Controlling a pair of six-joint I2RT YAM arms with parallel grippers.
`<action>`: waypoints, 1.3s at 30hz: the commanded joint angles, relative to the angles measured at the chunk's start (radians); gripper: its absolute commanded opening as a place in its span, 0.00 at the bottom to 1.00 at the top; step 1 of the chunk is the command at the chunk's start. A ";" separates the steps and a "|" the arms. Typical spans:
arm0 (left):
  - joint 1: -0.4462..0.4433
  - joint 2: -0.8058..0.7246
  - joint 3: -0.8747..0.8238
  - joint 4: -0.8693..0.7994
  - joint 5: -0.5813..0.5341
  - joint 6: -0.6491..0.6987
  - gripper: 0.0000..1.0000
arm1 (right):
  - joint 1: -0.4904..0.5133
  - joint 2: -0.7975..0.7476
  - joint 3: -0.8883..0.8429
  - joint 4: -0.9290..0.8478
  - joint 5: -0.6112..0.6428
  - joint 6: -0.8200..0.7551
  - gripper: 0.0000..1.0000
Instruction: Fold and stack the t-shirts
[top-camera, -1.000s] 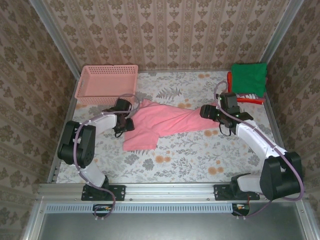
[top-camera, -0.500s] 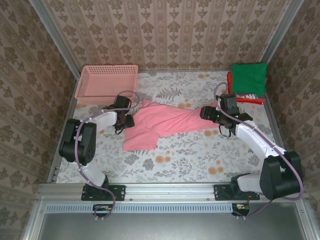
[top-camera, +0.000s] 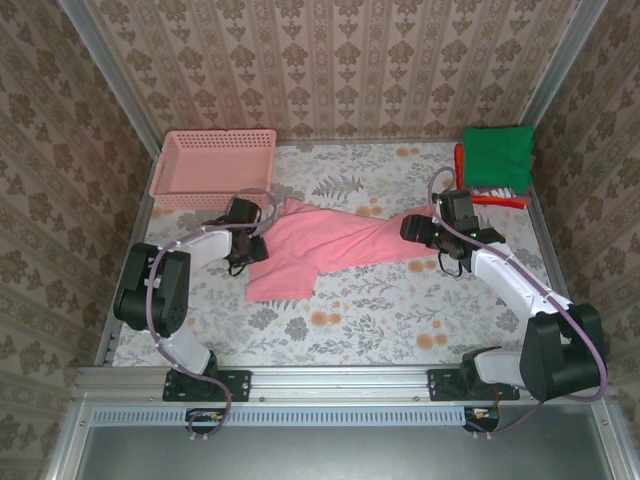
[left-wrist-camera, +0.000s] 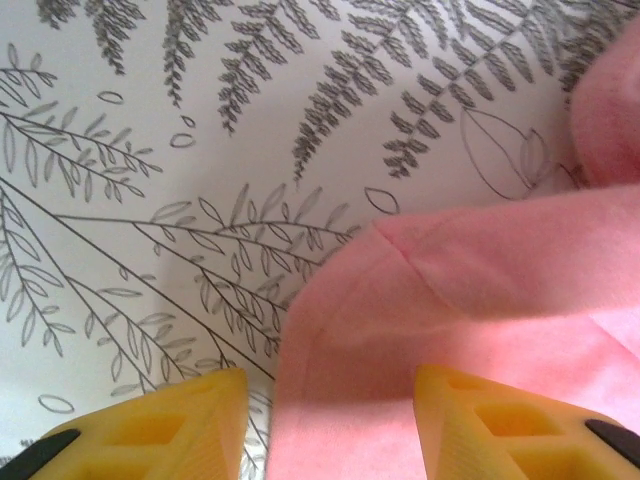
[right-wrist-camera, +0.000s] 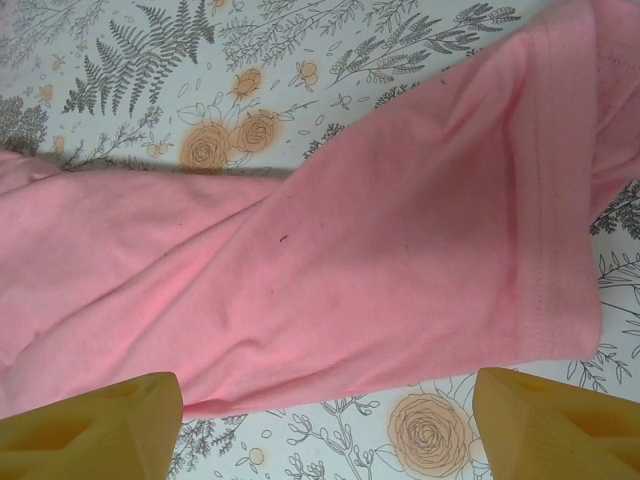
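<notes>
- Now, your left hand (top-camera: 247, 248) is low at the left edge of the pink shirt (top-camera: 320, 245). That arm is doubled back at the elbow near the left side of the counter (top-camera: 350, 310), and its forearm reaches in toward the cloth.
- In the left wrist view, the left hand (left-wrist-camera: 330, 425) has its fingers (left-wrist-camera: 190, 410) spread. A hemmed corner of the pink shirt (left-wrist-camera: 480, 300) lies flat between them and is not pinched.
- Your right arm stretches from its base diagonally toward the middle, and the right hand (top-camera: 425, 230) is over the shirt's right end.
- In the right wrist view, the right hand (right-wrist-camera: 330, 425) is spread wide, with the pink shirt (right-wrist-camera: 350, 250) below it and nothing between the fingers.
- The shirt lies unfolded and rumpled across the middle of the counter.
- A folded green shirt (top-camera: 497, 158) lies on a red shirt (top-camera: 490, 199) in the far right corner, and a basket (top-camera: 213, 165) stands at the far left.
</notes>
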 joint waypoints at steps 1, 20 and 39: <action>0.007 0.055 0.013 0.044 0.005 -0.019 0.47 | 0.007 -0.020 -0.005 0.009 -0.006 0.017 0.77; 0.008 -0.105 -0.163 0.100 0.010 -0.093 0.00 | -0.096 -0.129 -0.143 -0.135 0.074 0.101 0.67; 0.029 -0.174 -0.190 0.116 -0.005 -0.104 0.00 | -0.166 0.283 -0.061 0.134 -0.104 0.120 0.58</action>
